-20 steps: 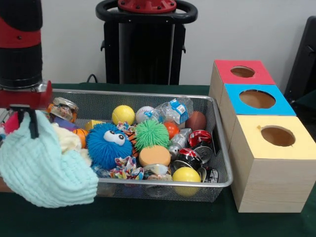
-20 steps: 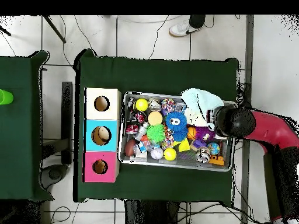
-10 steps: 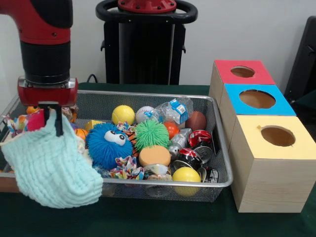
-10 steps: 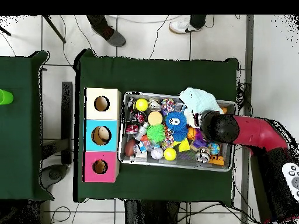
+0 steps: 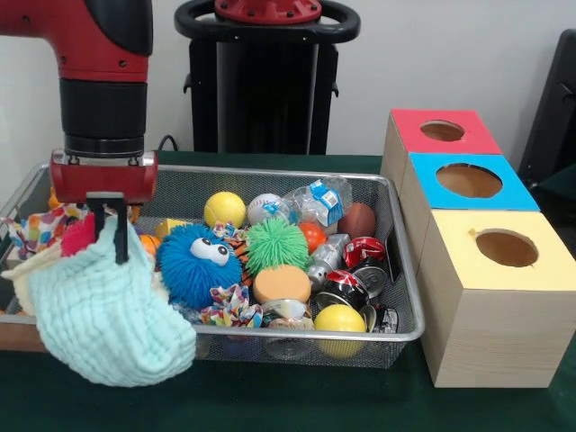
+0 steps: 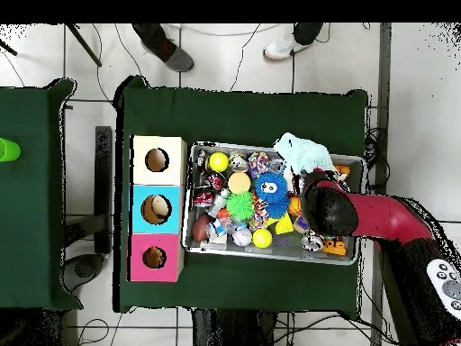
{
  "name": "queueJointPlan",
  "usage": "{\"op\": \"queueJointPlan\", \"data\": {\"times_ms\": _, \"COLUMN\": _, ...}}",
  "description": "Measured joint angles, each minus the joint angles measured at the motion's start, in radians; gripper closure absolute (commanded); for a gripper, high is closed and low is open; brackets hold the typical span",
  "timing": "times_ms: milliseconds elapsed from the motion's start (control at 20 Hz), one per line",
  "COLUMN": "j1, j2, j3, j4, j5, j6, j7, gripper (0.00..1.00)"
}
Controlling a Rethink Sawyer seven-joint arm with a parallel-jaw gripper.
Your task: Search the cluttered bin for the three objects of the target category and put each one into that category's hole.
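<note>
Now your gripper [image 5: 106, 236], jaws clamped on the mint cloth [image 5: 108, 315], has moved inward from the bin's [image 5: 270, 184] end edge.

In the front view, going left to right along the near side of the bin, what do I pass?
Mint cloth hanging from the end effector → blue fuzzy ball with eyes → orange sponge disc → yellow ball → yellow-topped box.

Knitted mint cloth [image 5: 108, 324], wire-mesh metal bin [image 5: 270, 193], wooden boxes [image 5: 490, 324]
</note>
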Motion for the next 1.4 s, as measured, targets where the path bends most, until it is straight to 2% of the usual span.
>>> {"op": "queueJointPlan", "data": {"times_ms": 100, "j1": -0.013, "j2": 0.006, "j3": 0.0, "j4": 0.016, "j5": 0.0, "j6": -0.032, "j7": 0.0, "gripper": 1.0}}
{"op": "queueJointPlan", "data": {"times_ms": 150, "j1": -0.019, "j2": 0.008, "j3": 0.0, "j4": 0.024, "j5": 0.0, "j6": -0.048, "j7": 0.0, "gripper": 0.0}}
{"op": "queueJointPlan", "data": {"times_ms": 800, "j1": -0.025, "j2": 0.012, "j3": 0.009, "j4": 0.045, "j5": -0.003, "j6": -0.055, "j7": 0.0, "gripper": 0.0}}
{"op": "queueJointPlan", "data": {"times_ms": 1050, "j1": -0.016, "j2": -0.009, "j3": 0.009, "j4": 0.052, "j5": -0.003, "j6": -0.055, "j7": 0.0, "gripper": 0.0}}
{"op": "queueJointPlan", "data": {"times_ms": 1250, "j1": 0.022, "j2": -0.04, "j3": 0.0, "j4": 0.064, "j5": 0.002, "j6": -0.052, "j7": 0.0, "gripper": 0.0}}
{"op": "queueJointPlan", "data": {"times_ms": 1400, "j1": 0.101, "j2": -0.074, "j3": -0.03, "j4": 0.075, "j5": 0.022, "j6": -0.052, "j7": 0.002, "gripper": 0.0}}
